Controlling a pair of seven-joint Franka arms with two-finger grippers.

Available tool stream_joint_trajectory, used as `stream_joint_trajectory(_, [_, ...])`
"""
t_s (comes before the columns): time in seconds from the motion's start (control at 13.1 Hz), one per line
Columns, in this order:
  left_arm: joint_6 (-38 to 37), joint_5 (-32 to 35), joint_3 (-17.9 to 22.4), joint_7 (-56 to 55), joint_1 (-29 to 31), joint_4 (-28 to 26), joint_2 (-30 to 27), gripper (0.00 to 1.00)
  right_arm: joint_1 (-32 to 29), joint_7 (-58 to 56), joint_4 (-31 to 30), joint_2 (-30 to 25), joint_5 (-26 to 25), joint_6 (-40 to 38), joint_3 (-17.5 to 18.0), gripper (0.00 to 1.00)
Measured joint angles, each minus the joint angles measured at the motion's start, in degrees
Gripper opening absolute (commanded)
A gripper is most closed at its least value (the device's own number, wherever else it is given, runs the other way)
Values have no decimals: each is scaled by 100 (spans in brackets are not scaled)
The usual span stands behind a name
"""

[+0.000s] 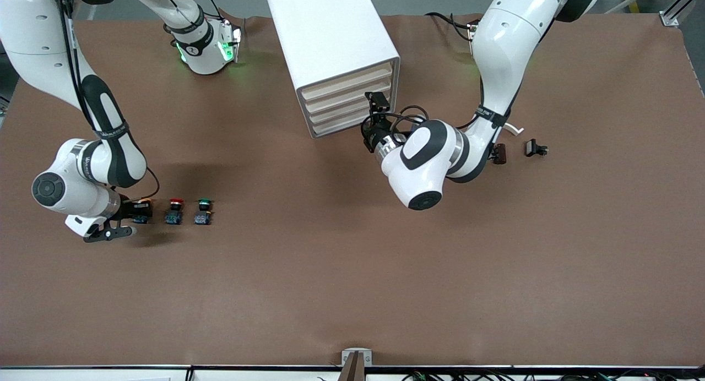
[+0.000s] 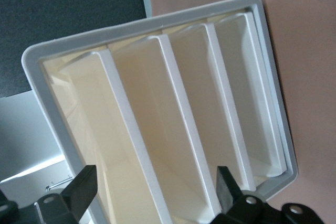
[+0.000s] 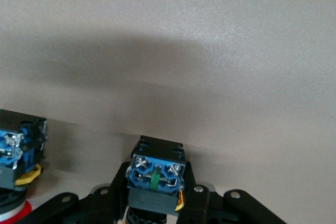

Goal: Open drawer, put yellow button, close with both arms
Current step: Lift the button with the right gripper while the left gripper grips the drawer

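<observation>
The white cabinet (image 1: 330, 39) stands near the robots' bases, with all four cream drawers shut. The uppermost drawer (image 1: 348, 77) also shows in the left wrist view (image 2: 84, 114). My left gripper (image 1: 377, 110) is open and empty just in front of the drawer fronts, its fingers (image 2: 83, 187) spread wide and touching nothing. The yellow button (image 1: 142, 209) is at the right arm's end of the table, in a row with the red button (image 1: 175, 211) and the green button (image 1: 204, 211). My right gripper (image 1: 136, 211) is shut on the yellow button's blue base block (image 3: 156, 174).
The red button (image 3: 16, 156) stands close beside the held one. A small black part (image 1: 536, 148) and a brown part (image 1: 499, 153) lie toward the left arm's end of the table, beside the left arm's elbow (image 1: 424, 161).
</observation>
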Motion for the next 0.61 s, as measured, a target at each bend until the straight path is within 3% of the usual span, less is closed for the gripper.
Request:
stream_joint_trajectory(0.3, [-165,-79,-26,-4,-61,-6,141,100,1,3,142,-281,1,-290,7,28])
stream_joint_trajectory(0.61, [-170,-439,-39,-160,-240,-8,351,100,40,322,256,-1144,15,-1585,69,28])
